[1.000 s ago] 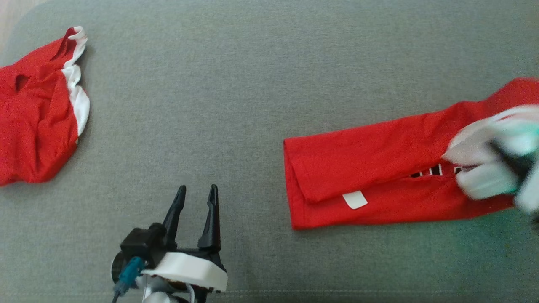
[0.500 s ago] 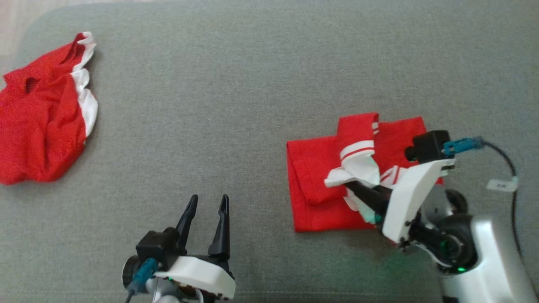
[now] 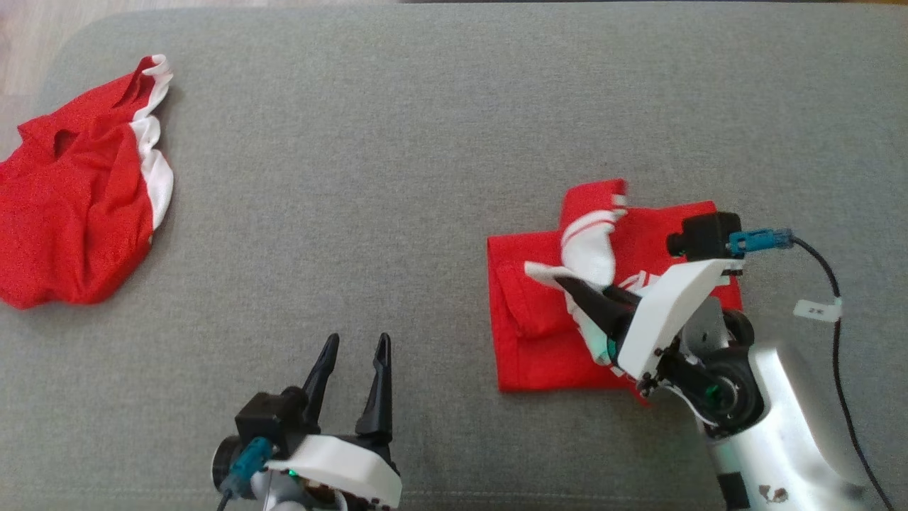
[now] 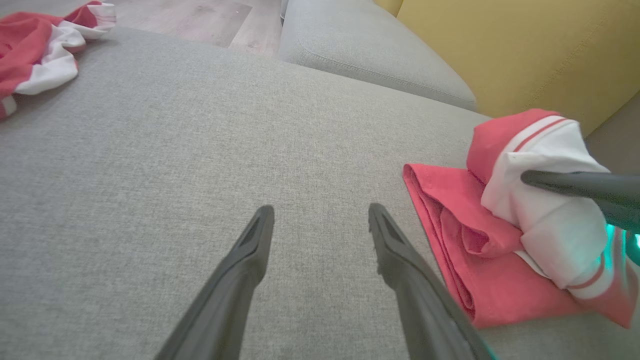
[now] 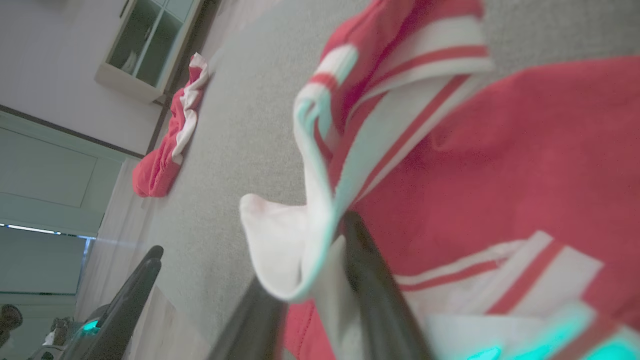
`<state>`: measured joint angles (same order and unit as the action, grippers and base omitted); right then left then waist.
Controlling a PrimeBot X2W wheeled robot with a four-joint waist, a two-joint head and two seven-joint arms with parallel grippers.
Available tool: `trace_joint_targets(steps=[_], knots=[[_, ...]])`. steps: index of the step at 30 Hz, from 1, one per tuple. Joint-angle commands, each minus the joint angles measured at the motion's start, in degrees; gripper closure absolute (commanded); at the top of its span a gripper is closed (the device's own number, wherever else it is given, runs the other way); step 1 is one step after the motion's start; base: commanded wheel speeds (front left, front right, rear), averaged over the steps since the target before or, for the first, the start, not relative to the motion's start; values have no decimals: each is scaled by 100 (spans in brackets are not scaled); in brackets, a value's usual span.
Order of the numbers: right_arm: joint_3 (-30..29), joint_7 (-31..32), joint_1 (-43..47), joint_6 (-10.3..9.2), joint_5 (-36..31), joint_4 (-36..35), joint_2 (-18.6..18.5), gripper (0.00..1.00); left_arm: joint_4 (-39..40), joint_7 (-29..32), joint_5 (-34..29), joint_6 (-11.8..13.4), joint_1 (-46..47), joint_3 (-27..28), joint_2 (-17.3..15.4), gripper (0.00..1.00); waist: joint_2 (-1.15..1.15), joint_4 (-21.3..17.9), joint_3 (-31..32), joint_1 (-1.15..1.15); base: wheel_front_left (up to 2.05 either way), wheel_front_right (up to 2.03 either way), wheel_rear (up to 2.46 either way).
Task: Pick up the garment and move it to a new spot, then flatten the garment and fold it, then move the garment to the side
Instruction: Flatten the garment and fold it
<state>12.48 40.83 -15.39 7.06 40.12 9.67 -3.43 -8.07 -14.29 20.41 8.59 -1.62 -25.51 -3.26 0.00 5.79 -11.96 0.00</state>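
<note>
The garment (image 3: 532, 341) is red with white striped sleeves and lies folded in a compact rectangle on the right of the grey sofa cushion (image 3: 397, 142). My right gripper (image 3: 567, 284) reaches over it from the right, its fingers partly open around a white sleeve fold slightly above the red layers. In the right wrist view the white cloth (image 5: 300, 240) sits between the fingers of the right gripper (image 5: 310, 255). My left gripper (image 3: 358, 341) stands open near the front edge, left of the garment (image 4: 500, 290) and apart from it. Nothing lies between its fingers (image 4: 250, 260).
A second red-and-white garment (image 3: 71, 213) lies crumpled at the cushion's far left end. Behind the cushion is a yellow backrest (image 4: 500, 50) and another grey cushion (image 4: 375, 55). Wood floor (image 4: 200, 20) shows beyond the left end. The right arm's cable (image 3: 837, 284) trails over the cushion.
My right gripper has carried the garment's right end over to the left, turning the long strip into a short fold, and has gone on a little further left. The left gripper stays open.
</note>
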Motion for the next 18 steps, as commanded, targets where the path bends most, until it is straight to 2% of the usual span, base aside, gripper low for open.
trace_joint_targets(steps=[1,4,8,14,18], knots=[[84,-130,-239,43,93,-244,55,0,147,-71,69,26,113,130,38,0,0,-29,25,0,0,0,0],[33,-242,-221,43,157,-382,55,0,149,-71,76,36,92,160,38,0,0,-76,55,0,0,0,0],[-197,-460,-3,43,110,-942,55,0,147,-71,37,28,37,263,38,0,0,-196,133,0,0,0,0],[-794,-1063,560,43,-947,-2002,55,0,169,-71,-80,-36,-21,406,38,0,0,-424,232,0,0,0,0],[-1446,-1881,1117,43,-1376,-2157,55,0,181,-71,-104,-73,-53,480,38,0,0,-537,350,0,0,0,0]])
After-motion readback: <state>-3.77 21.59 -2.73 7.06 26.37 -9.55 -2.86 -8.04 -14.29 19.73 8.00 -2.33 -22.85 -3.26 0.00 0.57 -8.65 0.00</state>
